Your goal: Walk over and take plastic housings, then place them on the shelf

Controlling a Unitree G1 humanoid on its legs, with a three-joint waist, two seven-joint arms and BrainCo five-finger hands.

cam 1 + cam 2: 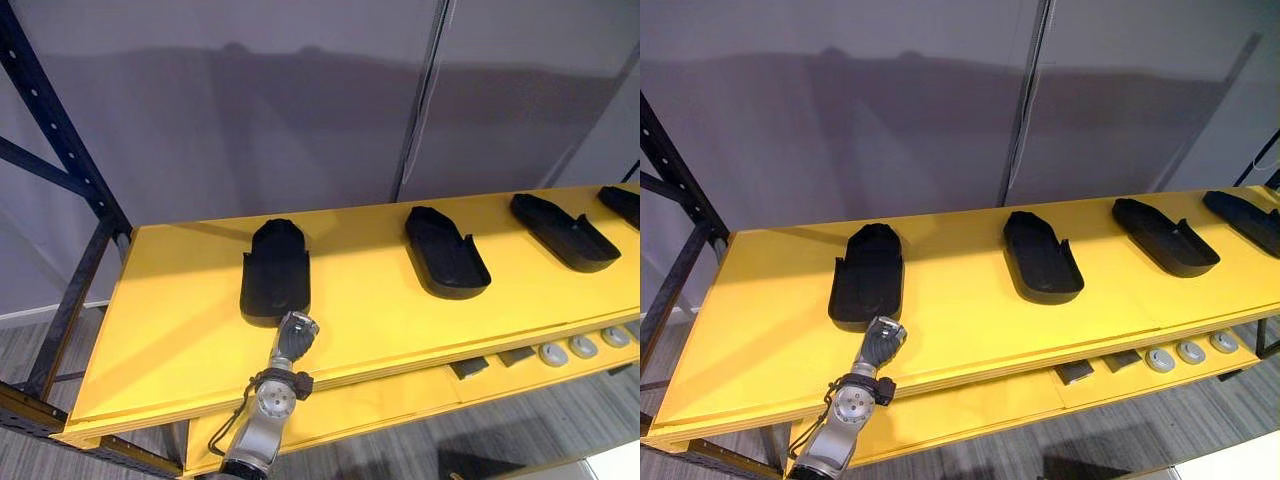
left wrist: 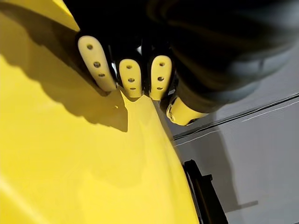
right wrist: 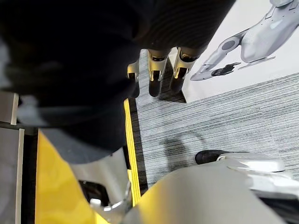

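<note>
Touching the leftmost housing's [image 1: 275,270] near end on the shelf [image 1: 170,340]: left hand [image 1: 296,336], fingers straight, together. Right hand [image 3: 155,74] hangs loose above the floor [image 3: 224,116].

Soft, even light on the yellow shelf [image 1: 380,310]; my left fingers [image 2: 97,63] throw a dark shadow across it; faint shadows band the grey wall [image 1: 300,100].

The yellow shelf [image 1: 180,330] carries black plastic housings in a spaced row: the first housing [image 1: 275,272] at the left, second housing [image 1: 445,252], third housing [image 1: 563,232] and fourth housing [image 1: 622,204]. The lower board [image 1: 400,395] holds grey discs [image 1: 583,346] and, seemingly, dark blocks [image 1: 470,367].
</note>
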